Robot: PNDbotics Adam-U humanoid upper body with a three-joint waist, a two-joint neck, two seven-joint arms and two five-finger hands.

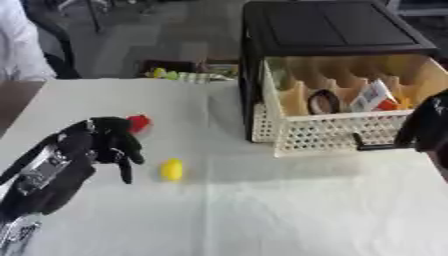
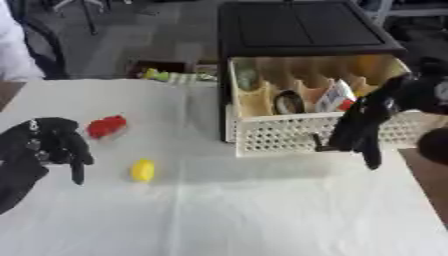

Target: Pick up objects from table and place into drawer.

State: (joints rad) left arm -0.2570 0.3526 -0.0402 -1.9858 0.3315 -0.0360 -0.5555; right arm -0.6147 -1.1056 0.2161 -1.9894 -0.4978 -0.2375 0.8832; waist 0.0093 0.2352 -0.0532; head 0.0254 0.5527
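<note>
A small yellow object (image 1: 171, 170) lies on the white tablecloth (image 1: 262, 210), just right of my left hand (image 1: 92, 147). That hand hovers with its fingers drooping and relaxed, holding nothing. Behind it lies a red object (image 2: 106, 126), half hidden by the hand in the left eye view. The white lattice drawer (image 2: 289, 134) stands pulled out of the black cabinet (image 1: 332, 30). Inside it are a dark ring (image 1: 324, 102) and a white and red packet (image 1: 374, 96). My right hand (image 2: 366, 125) hangs over the drawer's front wall, fingers pointing down beside a dark handle (image 2: 322, 147).
Past the table's far edge sit some yellow-green items (image 1: 171, 75). A person in white (image 1: 17, 40) stands at the far left. The table's right edge runs close beside the drawer.
</note>
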